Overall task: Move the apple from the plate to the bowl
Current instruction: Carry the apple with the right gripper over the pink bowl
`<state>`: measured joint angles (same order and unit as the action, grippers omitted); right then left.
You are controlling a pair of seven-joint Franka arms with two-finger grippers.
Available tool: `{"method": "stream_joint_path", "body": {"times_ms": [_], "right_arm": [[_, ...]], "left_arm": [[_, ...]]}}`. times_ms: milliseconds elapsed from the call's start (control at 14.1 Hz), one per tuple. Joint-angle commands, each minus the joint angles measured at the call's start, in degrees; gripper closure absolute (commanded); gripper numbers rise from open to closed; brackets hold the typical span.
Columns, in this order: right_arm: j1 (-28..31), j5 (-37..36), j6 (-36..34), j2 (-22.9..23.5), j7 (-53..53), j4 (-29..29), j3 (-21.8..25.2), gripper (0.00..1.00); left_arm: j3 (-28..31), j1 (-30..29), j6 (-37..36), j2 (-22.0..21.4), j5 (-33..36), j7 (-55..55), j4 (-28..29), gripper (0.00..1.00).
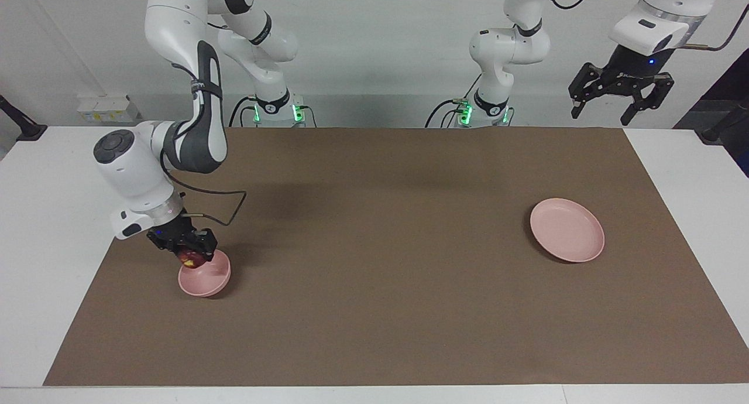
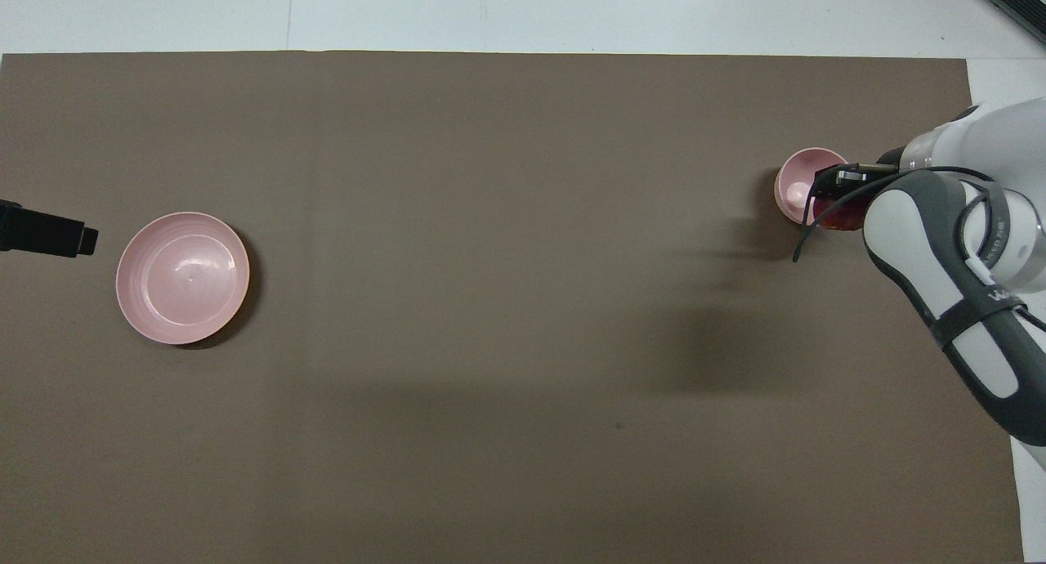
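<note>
The small deep pink bowl [image 1: 206,277] stands on the brown mat at the right arm's end of the table; it also shows in the overhead view [image 2: 797,186]. My right gripper [image 1: 191,256] is shut on the dark red apple [image 1: 190,260] and holds it just over the bowl's rim nearer the robots. In the overhead view the apple [image 2: 842,217] shows partly under the gripper [image 2: 838,196]. The flat pink plate [image 1: 566,229] lies bare at the left arm's end [image 2: 182,277]. My left gripper [image 1: 603,112] waits raised and open above the table's edge by that end.
The brown mat [image 1: 374,246] covers most of the white table. A dark tip of the left gripper [image 2: 49,230] shows beside the plate in the overhead view. The right arm's forearm [image 2: 956,302] hangs over the mat's corner near the bowl.
</note>
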<state>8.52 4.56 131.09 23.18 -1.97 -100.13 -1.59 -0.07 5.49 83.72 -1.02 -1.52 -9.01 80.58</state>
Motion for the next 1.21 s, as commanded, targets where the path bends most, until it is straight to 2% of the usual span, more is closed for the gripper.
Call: {"method": "stream_joint_path", "body": {"times_ms": [0, 213, 284, 356, 427, 782, 1067, 1138], "right_arm": [[0.4, 0.1, 2.0, 2.3, -0.1, 1.8, -0.9, 1.00], [-0.3, 0.0, 2.8, 2.8, 1.5, 1.9, -0.9, 1.00], [-0.4, -0.1, 3.1, 3.1, 1.5, 1.9, -0.9, 0.68], [-0.4, 0.0, 3.6, 3.2, 1.7, 1.9, -0.9, 0.13], [-0.8, 0.0, 4.2, 3.2, 2.4, 1.9, -0.9, 0.00], [-0.9, -1.1, 3.0, 2.5, 1.6, 3.3, -1.0, 0.00], [-1.2, -1.7, -2.2, -1.6, 0.6, 3.6, -1.1, 0.00], [-1.6, -3.8, -3.6, -3.0, 0.6, 3.6, -1.1, 0.00]], "left_arm": [[2.6, 2.9, -2.2, 0.9, 0.2, 0.0, -2.0, 0.00], [3.4, 3.1, -2.6, 1.0, 0.6, 0.1, -2.0, 0.00], [3.3, 2.9, -2.6, 1.0, 0.9, 0.1, -1.9, 0.00], [3.2, 2.5, -2.4, 0.8, 1.0, 0.1, -1.8, 0.00], [3.2, 2.5, -2.4, 0.7, 1.1, 0.1, -1.7, 0.00], [1.6, 0.1, -2.2, -1.1, 0.7, 0.3, 1.0, 0.00], [0.0, -1.5, -3.9, -1.0, 1.1, 0.9, 0.9, 0.00], [0.0, -1.5, -4.5, -1.0, 1.0, 3.0, 0.8, 0.00]]}}
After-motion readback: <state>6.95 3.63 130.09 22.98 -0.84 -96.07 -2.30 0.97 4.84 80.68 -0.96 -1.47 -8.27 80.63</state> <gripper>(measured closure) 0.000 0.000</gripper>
